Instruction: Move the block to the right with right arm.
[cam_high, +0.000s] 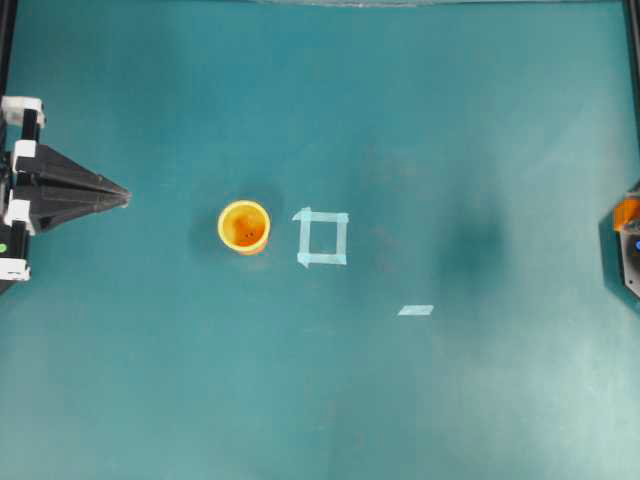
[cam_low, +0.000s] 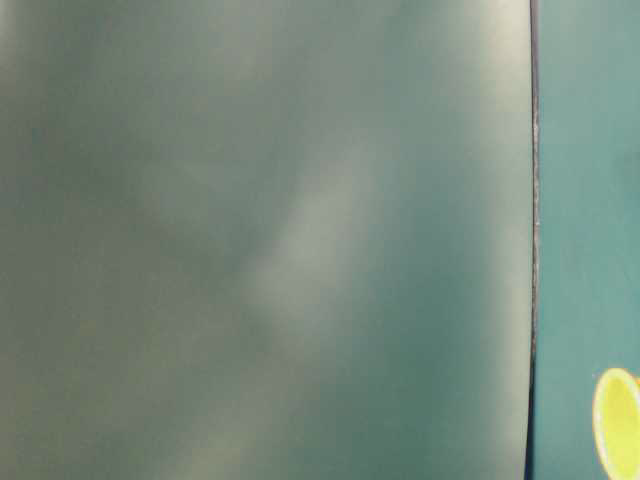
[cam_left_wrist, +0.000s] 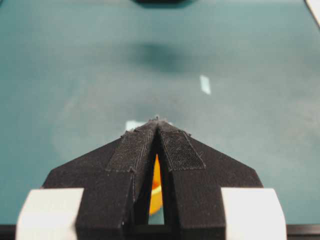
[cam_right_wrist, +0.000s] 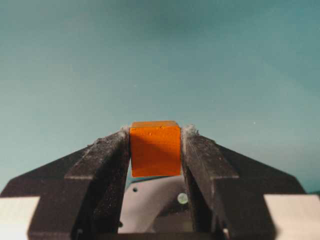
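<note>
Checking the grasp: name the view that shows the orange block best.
Right wrist view: the block fills the centre, clamped between the right gripper fingers. Overhead shows only an orange sliver at the right edge. Table-level and left wrist views show the cup, no block.

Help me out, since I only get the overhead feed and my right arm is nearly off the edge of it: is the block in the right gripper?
Observer: Yes. In the right wrist view the right gripper has the orange block pinched between its fingers.
Operator: Is it off the table?
Observer: It looks lifted; below the block that view shows part of the robot rather than the mat.
Operator: And the left gripper?
Observer: The left gripper is shut with nothing between its fingers, tips meeting. Through the gap behind them the yellow cup shows.
</note>
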